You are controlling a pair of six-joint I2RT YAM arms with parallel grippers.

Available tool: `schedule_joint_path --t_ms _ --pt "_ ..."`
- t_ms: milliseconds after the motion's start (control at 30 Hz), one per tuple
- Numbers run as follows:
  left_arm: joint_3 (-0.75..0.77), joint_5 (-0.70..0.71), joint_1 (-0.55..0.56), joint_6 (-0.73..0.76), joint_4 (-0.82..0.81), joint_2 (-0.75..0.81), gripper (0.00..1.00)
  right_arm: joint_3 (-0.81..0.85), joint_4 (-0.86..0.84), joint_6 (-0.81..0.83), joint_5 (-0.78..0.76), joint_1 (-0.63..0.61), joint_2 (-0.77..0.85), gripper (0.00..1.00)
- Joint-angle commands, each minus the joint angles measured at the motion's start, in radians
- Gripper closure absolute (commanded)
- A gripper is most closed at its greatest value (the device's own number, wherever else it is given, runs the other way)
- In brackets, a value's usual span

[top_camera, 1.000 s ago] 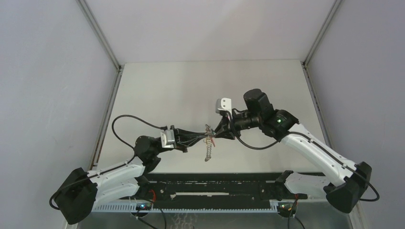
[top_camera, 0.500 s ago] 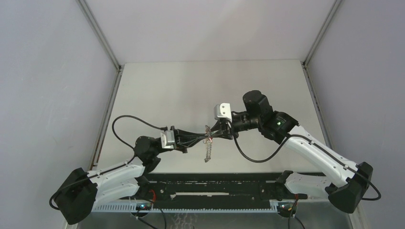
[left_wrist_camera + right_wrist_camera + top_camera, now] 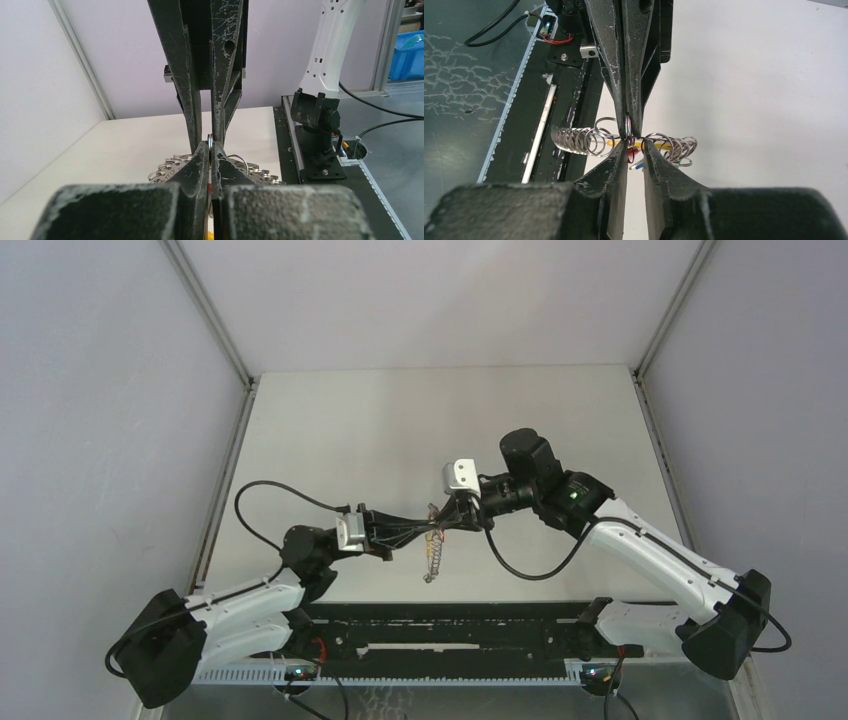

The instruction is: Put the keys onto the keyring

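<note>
My left gripper is shut on a metal keyring and holds it above the table. A chain of linked rings hangs from it. In the right wrist view the left gripper's closed fingers pinch the keyring, with coils of rings on both sides. A red key, a yellow key and a blue key hang there. My right gripper is narrowly open, tips meeting the left gripper head-on, with the red key in the gap. No green key is visible.
A black rail runs along the near table edge between the arm bases. The white table is bounded by metal frame posts and grey walls. The right arm's base shows beyond the keyring.
My right gripper has moved left and closed in on the left gripper's tips at the keyring. The left arm and the hanging ring chain have stayed almost still.
</note>
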State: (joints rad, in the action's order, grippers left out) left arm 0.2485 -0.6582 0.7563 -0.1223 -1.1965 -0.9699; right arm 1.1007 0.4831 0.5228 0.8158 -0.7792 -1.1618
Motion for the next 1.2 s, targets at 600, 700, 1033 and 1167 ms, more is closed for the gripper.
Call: schedule_joint_path --t_ms 600,700,1033,1167 --pt "0.028 0.084 0.000 0.118 0.318 0.096 0.60 0.106 0.218 0.014 -0.193 -0.038 0.000 1.00" --pt "0.039 0.110 0.000 0.167 0.441 0.156 0.57 0.219 0.382 0.015 -0.312 -0.075 -0.084 1.00" --pt "0.027 0.082 0.000 0.138 0.401 0.134 0.54 0.473 0.674 -0.011 -0.578 -0.169 -0.299 1.00" --pt "0.015 0.085 0.000 0.110 0.323 0.079 0.54 0.519 0.707 -0.008 -0.616 -0.193 -0.330 1.00"
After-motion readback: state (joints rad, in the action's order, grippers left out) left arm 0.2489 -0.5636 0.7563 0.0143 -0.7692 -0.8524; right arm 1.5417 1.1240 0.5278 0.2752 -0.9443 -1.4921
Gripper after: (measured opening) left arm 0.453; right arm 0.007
